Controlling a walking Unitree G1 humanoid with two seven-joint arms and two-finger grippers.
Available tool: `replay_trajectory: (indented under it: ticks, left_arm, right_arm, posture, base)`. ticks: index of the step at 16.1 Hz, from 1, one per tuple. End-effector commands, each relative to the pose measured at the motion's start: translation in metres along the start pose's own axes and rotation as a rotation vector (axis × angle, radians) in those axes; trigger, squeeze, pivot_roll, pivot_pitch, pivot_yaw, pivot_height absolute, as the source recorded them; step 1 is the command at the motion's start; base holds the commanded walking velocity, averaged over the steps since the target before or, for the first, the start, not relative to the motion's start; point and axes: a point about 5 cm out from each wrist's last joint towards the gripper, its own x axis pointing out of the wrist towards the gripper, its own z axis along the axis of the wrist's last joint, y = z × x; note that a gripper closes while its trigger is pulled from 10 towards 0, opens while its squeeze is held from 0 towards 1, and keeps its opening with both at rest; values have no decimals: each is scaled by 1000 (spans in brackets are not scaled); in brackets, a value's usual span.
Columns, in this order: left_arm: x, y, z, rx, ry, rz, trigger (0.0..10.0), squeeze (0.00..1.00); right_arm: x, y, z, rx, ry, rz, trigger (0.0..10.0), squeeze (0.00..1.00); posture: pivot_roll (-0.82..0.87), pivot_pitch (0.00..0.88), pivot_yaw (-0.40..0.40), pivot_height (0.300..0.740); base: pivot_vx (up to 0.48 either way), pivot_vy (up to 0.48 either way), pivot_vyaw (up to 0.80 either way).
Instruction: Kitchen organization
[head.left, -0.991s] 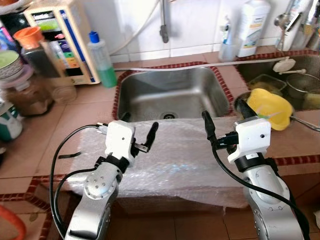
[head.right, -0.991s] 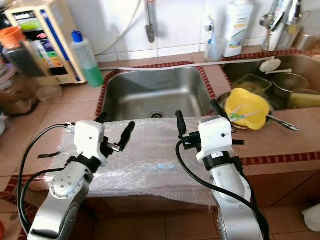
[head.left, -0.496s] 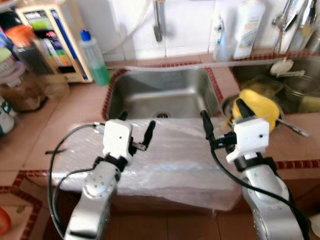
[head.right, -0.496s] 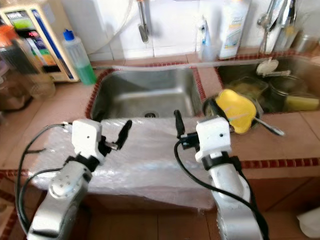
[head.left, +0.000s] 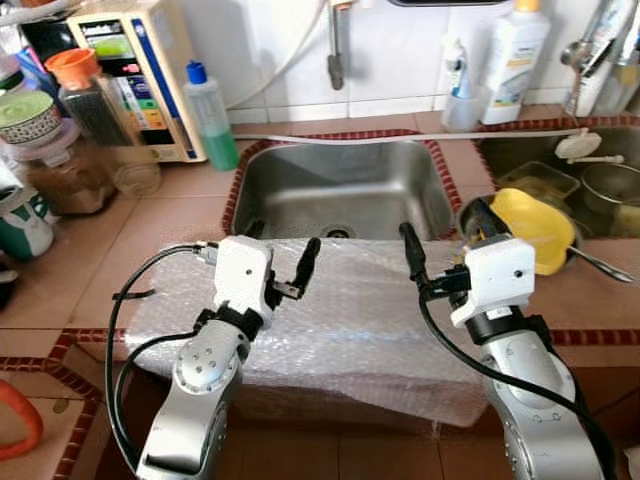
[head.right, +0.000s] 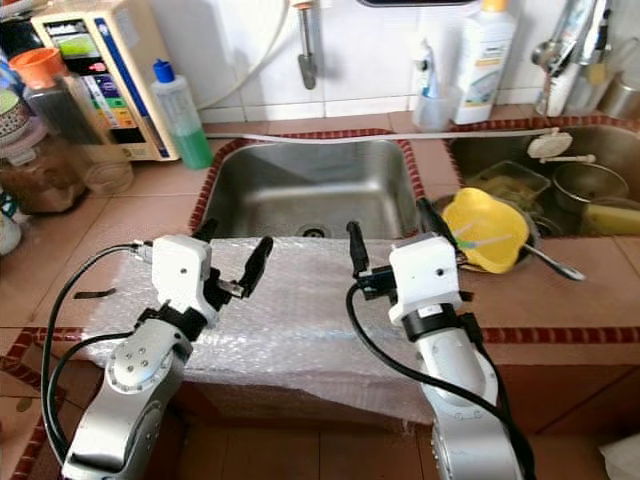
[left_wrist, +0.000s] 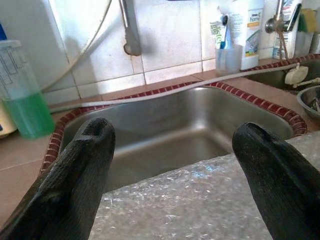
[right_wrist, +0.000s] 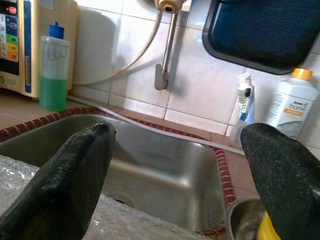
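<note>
A sheet of bubble wrap (head.left: 350, 320) lies over the front of the tiled counter, just before the steel sink (head.left: 340, 185). My left gripper (head.left: 280, 242) hovers open over the sheet's left part, nothing between its fingers. My right gripper (head.left: 443, 228) is open above the sheet's right end, close to a yellow plastic bowl (head.left: 535, 225). The left wrist view looks past the black fingers (left_wrist: 75, 185) across the wrap's edge (left_wrist: 200, 205) into the sink (left_wrist: 175, 130). In the right wrist view the sink (right_wrist: 160, 165) and tap (right_wrist: 167, 45) lie ahead.
A green soap bottle (head.left: 212, 118) and a water purifier (head.left: 130, 70) stand back left, with jars (head.left: 70, 150) beside them. A white bottle (head.left: 515, 50) and toothbrush cup (head.left: 460, 100) stand behind the sink. A second basin (head.left: 600, 180) at right holds pots.
The head camera has shifted and steadied, so the whole scene sits slightly differently. Both grippers stay open above the bubble wrap in much the same pose.
</note>
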Motion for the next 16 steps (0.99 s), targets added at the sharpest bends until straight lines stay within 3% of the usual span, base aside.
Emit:
replay_trajectory:
  ticks: [1,12,16]
  left_arm:
    - [2,-1,0,-6,-3,-13,10000,0]
    - [2,4,-9,-11,23,-19,10000,0]
    - [4,4,-9,-26,16,-2,10000,0]
  right_arm:
    - [1,1,4,-3,-21,3,10000,1000]
    - [-3,1,-2,-13,2,9,10000,1000]
    - [-2,1,-2,-17,-3,17,10000,1000]
  posture:
    - [-259,109,119,740]
    - [-262,117,120,740]
    - [-262,120,120,740]
  base:
    - [0,0,0]
    - [0,0,-749]
    - [0,0,0]
